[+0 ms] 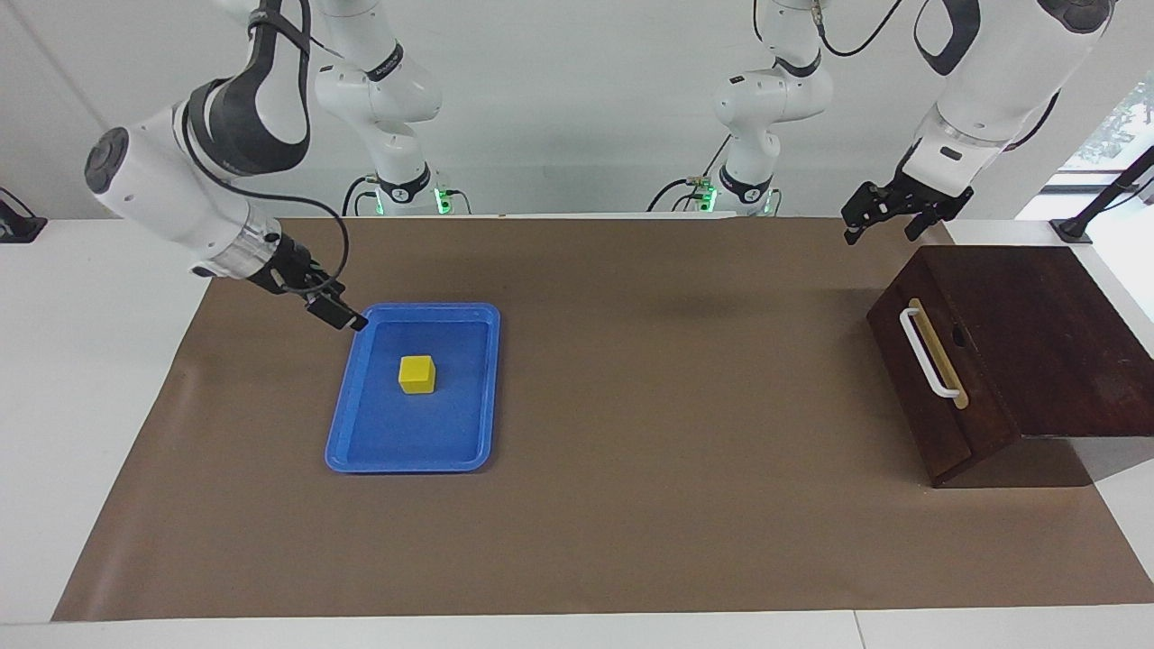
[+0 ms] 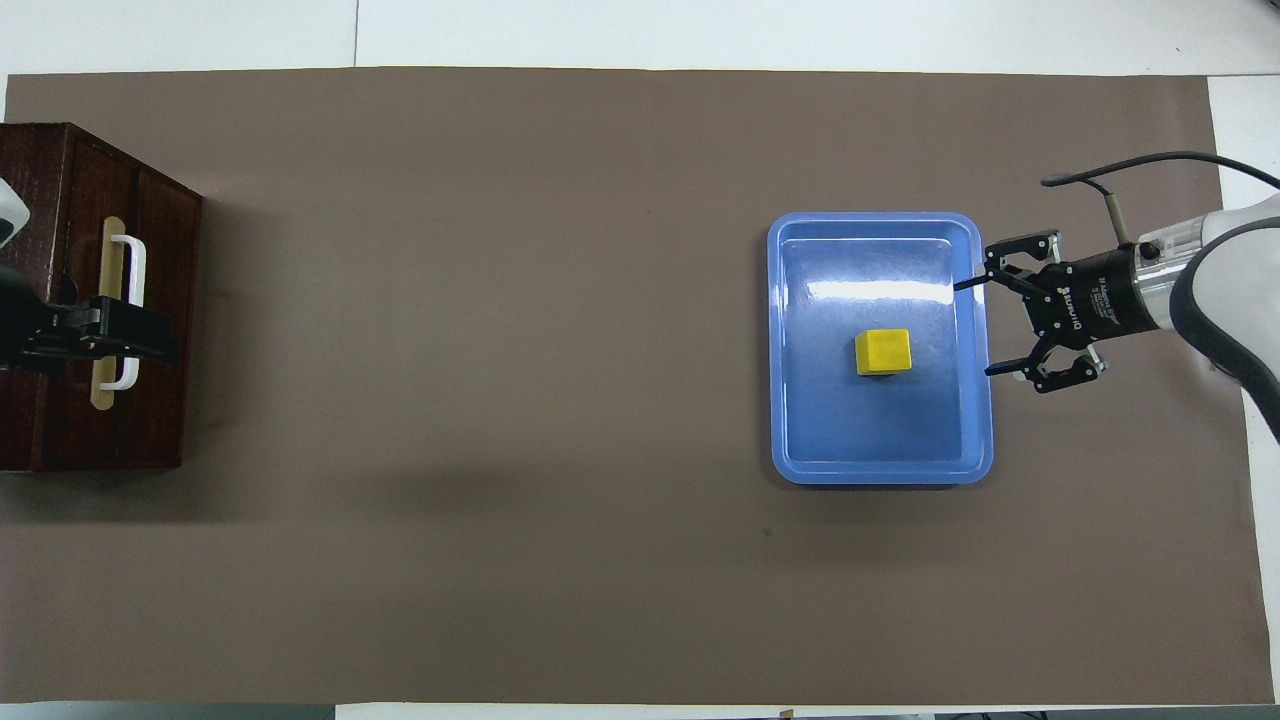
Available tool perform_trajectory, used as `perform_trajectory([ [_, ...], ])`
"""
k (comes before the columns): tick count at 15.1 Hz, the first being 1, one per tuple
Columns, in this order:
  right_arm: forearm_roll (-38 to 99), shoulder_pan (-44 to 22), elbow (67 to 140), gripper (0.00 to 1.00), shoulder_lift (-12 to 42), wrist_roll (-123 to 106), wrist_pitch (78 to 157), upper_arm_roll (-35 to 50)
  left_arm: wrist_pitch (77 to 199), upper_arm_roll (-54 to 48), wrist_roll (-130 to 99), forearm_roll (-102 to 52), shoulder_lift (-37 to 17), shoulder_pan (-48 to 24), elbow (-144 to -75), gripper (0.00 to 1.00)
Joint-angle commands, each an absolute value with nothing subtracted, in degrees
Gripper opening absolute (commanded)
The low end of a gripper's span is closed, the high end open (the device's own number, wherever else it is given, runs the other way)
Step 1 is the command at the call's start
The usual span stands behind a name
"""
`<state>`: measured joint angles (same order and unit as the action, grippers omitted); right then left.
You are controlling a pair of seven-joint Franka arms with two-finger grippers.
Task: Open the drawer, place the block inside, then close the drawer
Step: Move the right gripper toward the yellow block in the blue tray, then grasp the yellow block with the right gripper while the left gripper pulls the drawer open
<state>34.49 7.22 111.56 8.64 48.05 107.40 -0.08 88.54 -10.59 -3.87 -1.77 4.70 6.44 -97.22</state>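
The yellow block (image 1: 417,374) lies in the blue tray (image 1: 361,455); it also shows in the overhead view (image 2: 883,351). My right gripper (image 1: 347,317) is open and empty. It hangs low over the tray's rim at the right arm's end (image 2: 975,330), a little apart from the block. The dark wooden box's drawer (image 1: 933,424) is shut, with its white bar handle (image 1: 929,353) showing. My left gripper (image 1: 882,230) is open and empty. It is raised over the box's end toward the robots. From above it covers part of the handle (image 2: 100,340).
A brown mat (image 1: 676,505) covers the table between the tray (image 2: 880,470) and the box (image 2: 90,160). White table edge (image 1: 81,361) lies outside the mat at both ends.
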Motion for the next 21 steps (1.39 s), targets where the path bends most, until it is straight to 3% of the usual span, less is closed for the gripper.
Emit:
perform_trajectory([
  [1, 38.84, 8.96, 112.94, 1.00, 11.14, 50.19, 108.89, 0.35, 89.91, -10.63, -4.22, -0.97, 5.36, 5.98, -97.38, 1.00],
  [6, 42.89, 9.40, 112.59, 1.00, 18.10, 47.91, 108.90, 0.44, 96.85, -10.99, -3.34, 3.22, 4.57, 5.89, -98.17, 1.00],
  [10, 42.98, 9.05, 112.68, 1.00, 20.12, 46.68, 109.16, 0.44, 98.78, -11.16, -3.34, 10.87, 0.02, 4.93, -97.65, 1.00],
  [16, 44.38, 9.05, 113.38, 1.00, 20.30, 46.58, 109.34, 0.44, 103.17, -11.08, -4.04, 24.77, -9.48, 2.11, -98.17, 1.00],
  [21, 44.56, 9.05, 115.04, 1.00, 19.69, 45.88, 108.72, 0.44, 112.23, -10.46, -5.19, 26.98, -10.81, 4.56, -103.36, 1.00],
])
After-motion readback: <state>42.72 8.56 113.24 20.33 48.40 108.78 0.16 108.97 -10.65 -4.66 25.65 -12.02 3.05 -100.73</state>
